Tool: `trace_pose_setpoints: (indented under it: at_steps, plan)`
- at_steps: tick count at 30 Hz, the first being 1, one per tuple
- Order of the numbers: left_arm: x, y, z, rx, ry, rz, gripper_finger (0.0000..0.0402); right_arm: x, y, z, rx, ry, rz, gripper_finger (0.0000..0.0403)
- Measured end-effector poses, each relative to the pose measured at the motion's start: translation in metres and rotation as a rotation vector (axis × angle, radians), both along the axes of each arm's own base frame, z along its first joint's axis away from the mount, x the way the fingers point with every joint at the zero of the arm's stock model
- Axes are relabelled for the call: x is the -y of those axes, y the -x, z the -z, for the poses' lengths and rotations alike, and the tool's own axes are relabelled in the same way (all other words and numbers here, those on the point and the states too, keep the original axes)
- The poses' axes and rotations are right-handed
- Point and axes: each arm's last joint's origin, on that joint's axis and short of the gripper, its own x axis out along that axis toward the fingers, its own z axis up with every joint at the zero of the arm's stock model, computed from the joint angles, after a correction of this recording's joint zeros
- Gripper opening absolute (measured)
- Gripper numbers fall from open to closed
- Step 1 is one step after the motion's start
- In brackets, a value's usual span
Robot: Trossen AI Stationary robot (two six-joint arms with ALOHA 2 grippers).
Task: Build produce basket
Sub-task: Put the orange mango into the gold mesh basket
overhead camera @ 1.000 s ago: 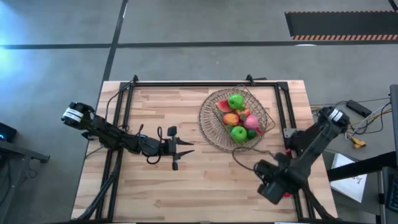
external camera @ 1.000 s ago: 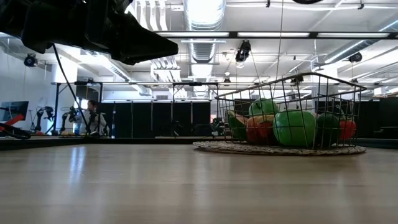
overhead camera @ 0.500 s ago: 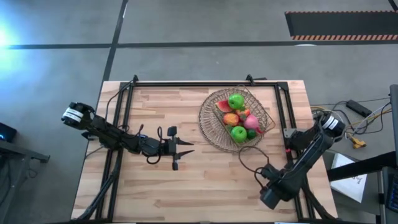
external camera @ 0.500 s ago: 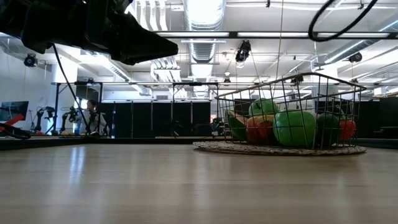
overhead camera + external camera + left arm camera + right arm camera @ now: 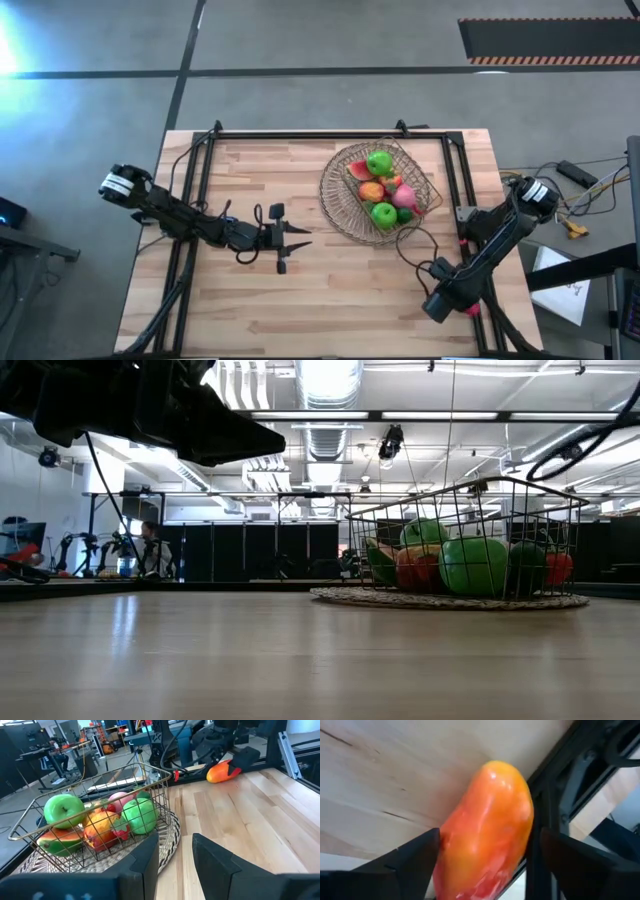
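Observation:
The wire basket (image 5: 432, 196) stands on a round woven mat (image 5: 334, 212) at the table's far right. It holds two green apples (image 5: 380, 162), an orange piece and red and pink pieces. An orange-red toy fruit (image 5: 487, 827) lies on the table at the near right edge, against the black frame rail; it also shows in the left wrist view (image 5: 223, 770). My right gripper (image 5: 490, 857) is open, one finger on each side of this fruit, and shows in the high view (image 5: 447, 300). My left gripper (image 5: 292, 243) is open and empty, left of the basket. My right gripper's fingers stand on either side of the orange-red fruit's long body, across it. One finger (image 5: 417, 857) is close against its side (image 5: 447, 845), and I cannot tell whether it touches. The other finger (image 5: 575, 855) stands apart. The fruit lies on the table.
A black frame rail (image 5: 555, 805) runs along the table's right edge, right beside the fruit. Cables (image 5: 410, 245) loop over the table near my right arm. Bare wood lies between the two arms (image 5: 350, 290).
My right gripper has shifted at the near right corner a little toward the table's right edge and the orange-red fruit, and its cable loop has swung with it. The basket and its fruit have stayed still.

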Motion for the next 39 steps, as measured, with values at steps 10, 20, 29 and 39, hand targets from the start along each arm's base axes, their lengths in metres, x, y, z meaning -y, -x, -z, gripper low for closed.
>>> trace_pose_setpoints:
  at_steps: [10,20,29,39]
  plan:
    - [0.000,0.000,0.000,0.000,0.000,0.000,0.0102,-0.004,-0.003,0.029,0.103,-0.150,-0.031,0.0354]
    - [0.000,0.000,0.000,0.001,0.001,0.000,0.0102,-0.007,-0.008,0.027,0.170,-0.156,-0.138,0.0272]
    - [0.000,0.000,0.000,0.003,0.001,0.000,0.0102,-0.016,-0.049,-0.019,0.564,-0.095,-0.355,0.0234]
    - [0.000,0.000,0.000,0.004,0.002,0.000,0.0102,0.027,-0.116,-0.122,0.871,0.417,-0.705,0.0236]
